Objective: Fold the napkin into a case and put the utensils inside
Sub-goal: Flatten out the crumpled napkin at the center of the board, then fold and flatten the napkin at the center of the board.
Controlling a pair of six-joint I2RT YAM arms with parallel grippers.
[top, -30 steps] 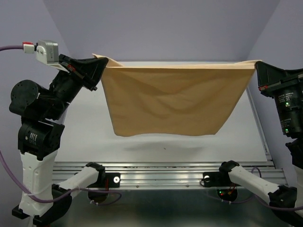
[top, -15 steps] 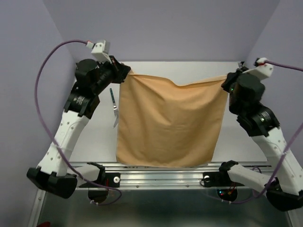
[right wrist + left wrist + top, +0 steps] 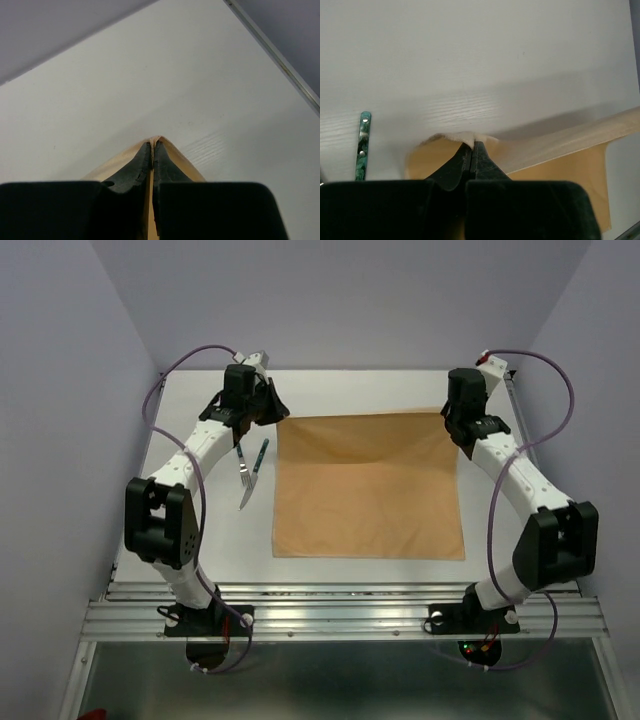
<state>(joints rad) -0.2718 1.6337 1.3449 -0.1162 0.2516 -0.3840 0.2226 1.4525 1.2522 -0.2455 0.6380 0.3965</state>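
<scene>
Napkin (image 3: pixel 367 490) held up by its far edge, centre frame, only its near part on white table (image 3: pixel 200 540). Left gripper (image 3: pixel 274 414) at its upper-left corner, right gripper (image 3: pixel 455 422) at upper-right. Utensils (image 3: pixel 252 478) just left, apart.

Far table (image 3: pixel 370 390) free beyond the napkin (image 3: pixel 368 485), near strip free too, cutlery (image 3: pixel 259 457) crowding the gap between it and my left arm (image 3: pixel 200 445), my right arm (image 3: pixel 520 480) along the right side.

The left arm (image 3: pixel 190 455) and the right arm (image 3: pixel 520 480) are built of glossy white links joined by bulky black joint housings (image 3: pixel 155 525). A thin purple cable (image 3: pixel 200 350) runs along each. Each wrist bears a small white block with a red tip (image 3: pixel 492 361). The matte black fingers (image 3: pixel 452 170) taper to narrow points from a blocky black body.
</scene>
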